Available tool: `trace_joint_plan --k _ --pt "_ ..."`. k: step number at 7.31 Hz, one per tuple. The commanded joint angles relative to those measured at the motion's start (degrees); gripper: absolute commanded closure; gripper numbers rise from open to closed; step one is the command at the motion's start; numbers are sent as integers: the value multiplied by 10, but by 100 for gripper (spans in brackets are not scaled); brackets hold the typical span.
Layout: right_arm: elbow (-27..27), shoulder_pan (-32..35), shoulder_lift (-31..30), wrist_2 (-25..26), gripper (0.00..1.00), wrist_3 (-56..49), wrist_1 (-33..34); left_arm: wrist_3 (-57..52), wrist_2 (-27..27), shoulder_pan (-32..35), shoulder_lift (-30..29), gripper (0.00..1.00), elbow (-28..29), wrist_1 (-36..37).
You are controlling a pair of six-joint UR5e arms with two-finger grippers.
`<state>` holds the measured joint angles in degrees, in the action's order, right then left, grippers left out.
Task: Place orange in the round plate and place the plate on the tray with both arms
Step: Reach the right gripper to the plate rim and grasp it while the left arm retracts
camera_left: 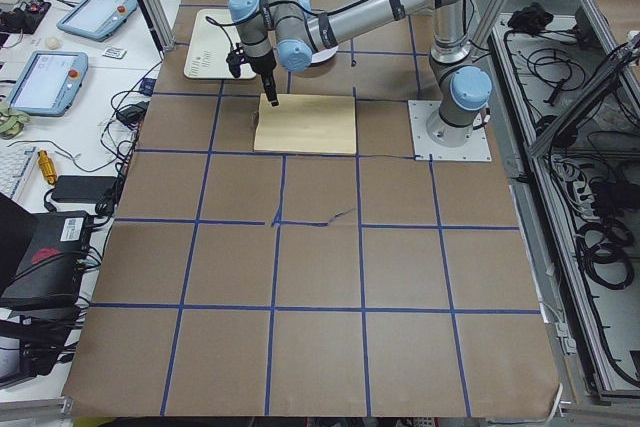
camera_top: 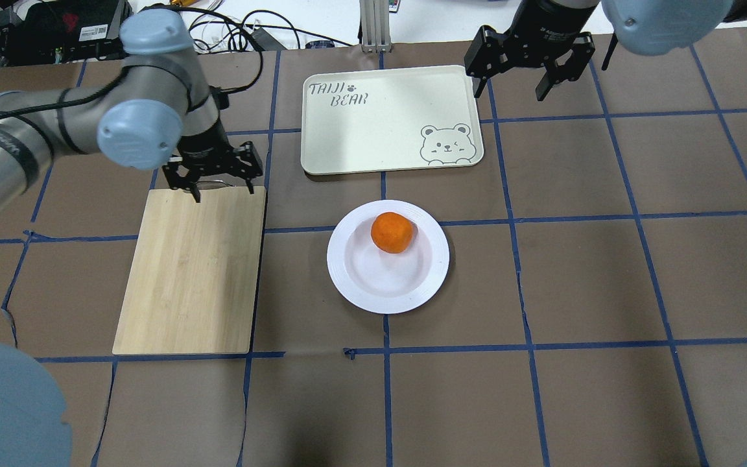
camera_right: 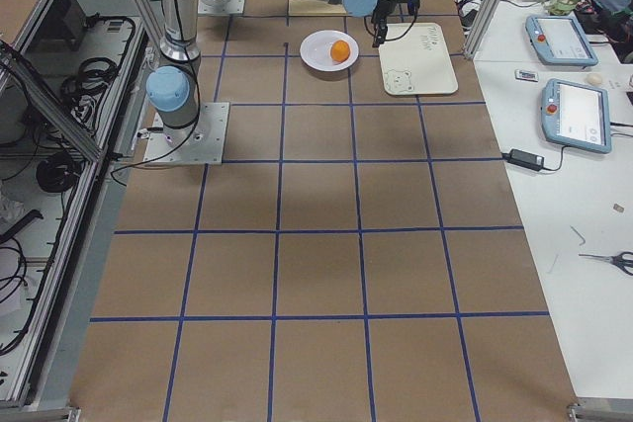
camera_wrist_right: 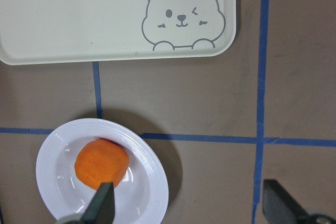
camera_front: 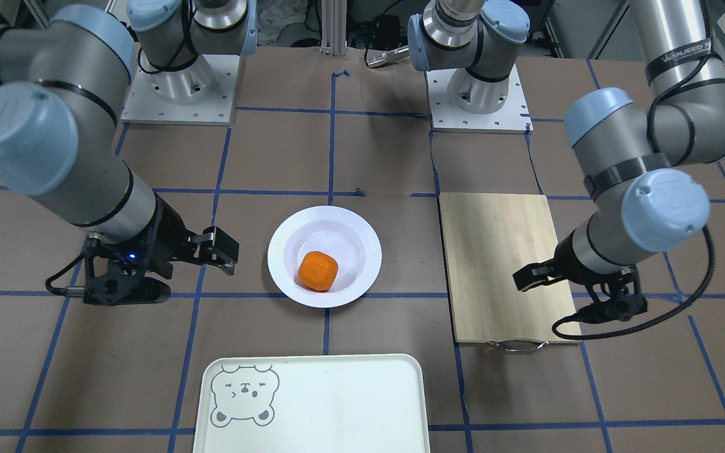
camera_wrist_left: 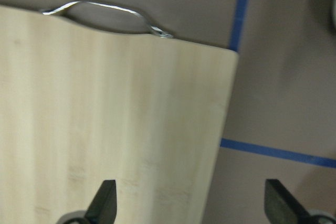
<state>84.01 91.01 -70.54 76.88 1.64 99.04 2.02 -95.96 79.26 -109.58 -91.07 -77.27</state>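
The orange [camera_top: 392, 232] is seen lying in the sunken centre of the round plate [camera_top: 435, 279], toward its far side. The plate is set on the table, just near of the tray [camera_top: 380, 123] and apart from it. Nothing is carried by the tray. A wooden board [camera_top: 192, 272] is laid left of the plate.

The left gripper [camera_top: 223, 192] is held over the far end of the board with its fingers spread and nothing between them. The right gripper [camera_top: 513, 87] is held beside the tray's far right corner, likewise spread and unloaded.

The lettering "TAIJI BEAR" is shown only from overhead, as the tray is cut off in the front-facing view. The board's metal handle [camera_wrist_left: 105, 11] is shown plainly by the left wrist camera. Orange, plate and bear face are caught together by the right wrist camera.
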Motion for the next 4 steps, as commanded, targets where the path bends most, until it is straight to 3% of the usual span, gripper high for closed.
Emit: trace_joint_plan --k 1,4 --pt "101 0 15 -63 0 4 55 -2 -14 -10 14 0 8 -20" --pt "269 1 9 -111 0 44 211 0 -7 -8 27 0 13 -41"
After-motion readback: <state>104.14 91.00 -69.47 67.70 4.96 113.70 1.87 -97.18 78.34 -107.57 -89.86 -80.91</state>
